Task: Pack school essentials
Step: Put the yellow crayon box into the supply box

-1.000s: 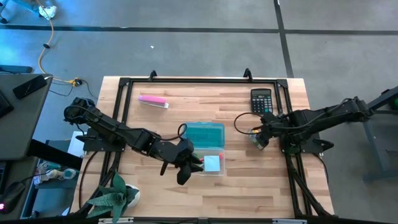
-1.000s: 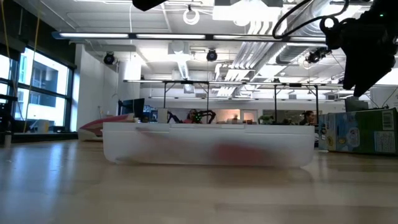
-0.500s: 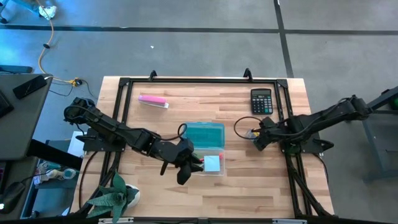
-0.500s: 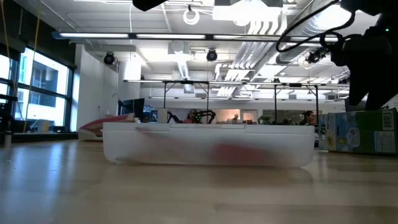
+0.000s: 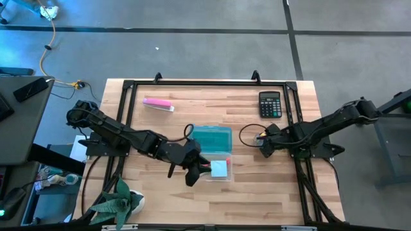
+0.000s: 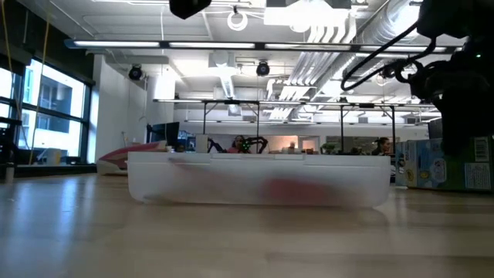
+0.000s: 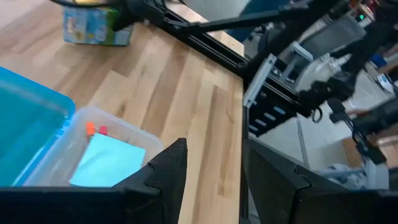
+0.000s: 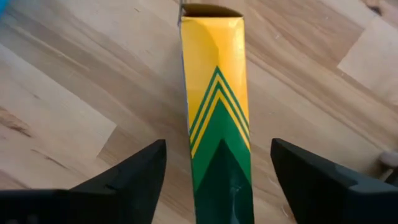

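The small yellow-green box [image 8: 214, 93] stands on its long narrow side on the wood, right of the open storage case. My right gripper [image 8: 217, 180] is open and low over the box, one finger on either side, with wood showing in both gaps. It hides the box in the high view [image 5: 262, 144]. The case has a blue lid [image 5: 212, 137] folded back and a clear tray [image 5: 219, 169]. The light-blue sticky pad [image 7: 109, 162] and orange and red tips [image 7: 94, 129] lie in the tray. My left gripper [image 5: 192, 173] is open, hovering at the tray's near-left corner.
A black calculator [image 5: 270, 104] lies near the far right edge, and a pink-and-white bar [image 5: 158, 104] lies far left. A potted plant [image 5: 119, 202] stands at the near left corner. Bare wood lies along the near edge. In the low view the tray [image 6: 258, 179] fills the middle.
My right gripper has come down and slightly toward the table's near edge, from above the yellow-green box to astride it. The box has stayed where it was.
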You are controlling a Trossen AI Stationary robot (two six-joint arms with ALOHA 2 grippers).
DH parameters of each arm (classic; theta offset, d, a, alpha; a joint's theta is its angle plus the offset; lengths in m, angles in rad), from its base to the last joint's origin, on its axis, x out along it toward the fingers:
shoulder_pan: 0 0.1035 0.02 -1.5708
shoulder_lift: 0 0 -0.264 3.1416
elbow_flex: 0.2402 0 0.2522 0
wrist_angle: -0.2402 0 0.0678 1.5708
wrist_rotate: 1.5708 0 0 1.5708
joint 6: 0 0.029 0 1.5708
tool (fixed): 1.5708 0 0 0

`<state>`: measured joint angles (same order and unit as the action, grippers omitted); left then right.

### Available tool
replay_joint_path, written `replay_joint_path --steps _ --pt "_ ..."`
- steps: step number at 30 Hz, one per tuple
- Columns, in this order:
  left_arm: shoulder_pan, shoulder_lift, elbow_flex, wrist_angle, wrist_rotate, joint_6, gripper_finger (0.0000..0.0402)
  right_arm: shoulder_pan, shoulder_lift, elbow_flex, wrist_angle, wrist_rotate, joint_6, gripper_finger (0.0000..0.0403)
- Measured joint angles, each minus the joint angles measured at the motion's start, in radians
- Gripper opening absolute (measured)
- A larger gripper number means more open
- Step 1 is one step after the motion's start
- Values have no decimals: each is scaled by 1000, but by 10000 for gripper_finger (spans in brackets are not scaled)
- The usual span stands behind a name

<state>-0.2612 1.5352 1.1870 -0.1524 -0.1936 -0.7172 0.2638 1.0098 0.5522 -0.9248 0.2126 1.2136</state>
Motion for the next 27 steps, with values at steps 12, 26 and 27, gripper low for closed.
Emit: replay_joint_path --steps 12,26,27 --pt "149 0 0 -24 131 -108 145 0 24 0 0 0 12 187" --pt "330 0 0 -23 314 -134 145 0 24 30 -10 31 -36 124" --pt "335 0 0 -24 323 -128 145 0 24 30 -14 31 -36 123"
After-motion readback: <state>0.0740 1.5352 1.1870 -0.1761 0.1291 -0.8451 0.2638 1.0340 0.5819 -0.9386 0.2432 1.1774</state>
